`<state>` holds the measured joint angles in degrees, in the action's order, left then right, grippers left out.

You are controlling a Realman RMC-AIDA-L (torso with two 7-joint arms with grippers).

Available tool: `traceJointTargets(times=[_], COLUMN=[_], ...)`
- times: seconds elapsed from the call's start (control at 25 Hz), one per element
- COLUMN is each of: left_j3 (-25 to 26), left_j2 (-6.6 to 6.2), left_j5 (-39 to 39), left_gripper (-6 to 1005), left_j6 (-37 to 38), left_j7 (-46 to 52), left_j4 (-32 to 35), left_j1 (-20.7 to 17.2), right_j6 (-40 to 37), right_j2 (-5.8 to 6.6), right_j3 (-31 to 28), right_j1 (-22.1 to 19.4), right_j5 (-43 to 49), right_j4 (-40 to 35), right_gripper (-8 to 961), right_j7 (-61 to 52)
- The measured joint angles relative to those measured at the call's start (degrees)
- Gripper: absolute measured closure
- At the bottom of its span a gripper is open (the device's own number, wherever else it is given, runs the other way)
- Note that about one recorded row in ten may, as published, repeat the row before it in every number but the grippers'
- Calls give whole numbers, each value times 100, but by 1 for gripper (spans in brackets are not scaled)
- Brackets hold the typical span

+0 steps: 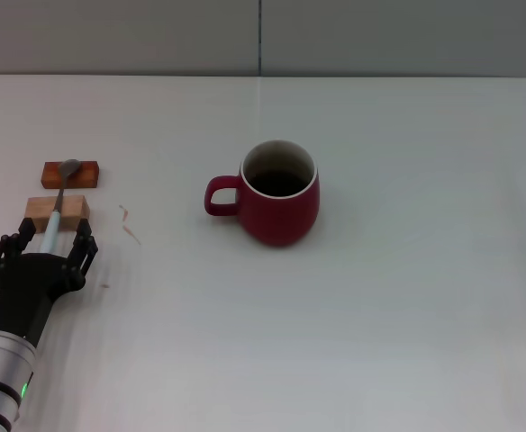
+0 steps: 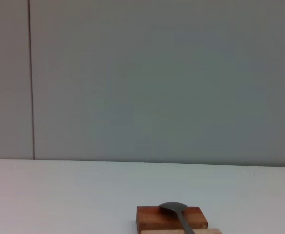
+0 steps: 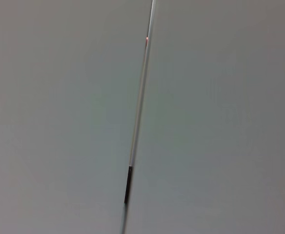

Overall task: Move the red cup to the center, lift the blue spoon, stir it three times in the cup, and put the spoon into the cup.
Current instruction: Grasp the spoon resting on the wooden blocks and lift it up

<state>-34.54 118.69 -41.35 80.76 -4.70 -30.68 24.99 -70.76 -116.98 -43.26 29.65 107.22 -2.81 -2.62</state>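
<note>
Glazed ceramic gives the rounded dark red cup [image 1: 281, 195] a soft sheen; it has a pale cream rim, a dark inside and a loop handle that points toward the robot's left. It stands upright near the middle of the smooth white table [image 1: 407, 297], well apart from everything else.

Far to the left sits the small slim blue spoon [image 1: 58, 204], with its matte grey metal bowl and pale light-blue handle. The bowl rests on a flat reddish-brown wooden block [image 1: 69, 174], and the handle crosses a paler, light-coloured wooden block [image 1: 57, 209] just nearer the robot. In the left wrist view the reddish block [image 2: 171, 218] shows a fine grain, the grey spoon bowl [image 2: 174, 209] lies on its top face, and only the upper edge of the pale block is visible below it.

The left gripper [image 1: 47, 245], black with linked finger bars on a silver wrist, reaches forward from the near left corner, low over the table. Its fingers stand wide apart on either side of the tip of the spoon handle; whether they actually touch the handle cannot be told.

The right gripper is out of sight; its wrist camera faces only a plain grey wall panel [image 3: 64, 117] with a thin vertical seam
</note>
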Motion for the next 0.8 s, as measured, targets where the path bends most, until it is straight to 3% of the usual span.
traceJointTargets(times=[0.28,0.8], left_j3=[0,0], left_j2=[-4,-12], left_j5=[-5,-5], left_gripper=[274,469], left_j6=[-1,-23], left_j7=[-34,-52], left_j4=[7,80], left_j1=[38,44], right_j6=[0,-9], right_j2=[-7,-26], right_j3=[2,9], right_j1=[-24,-57], right_j5=[0,0], right_j4=[0,21], right_gripper=[402,401], right_j7=[0,0])
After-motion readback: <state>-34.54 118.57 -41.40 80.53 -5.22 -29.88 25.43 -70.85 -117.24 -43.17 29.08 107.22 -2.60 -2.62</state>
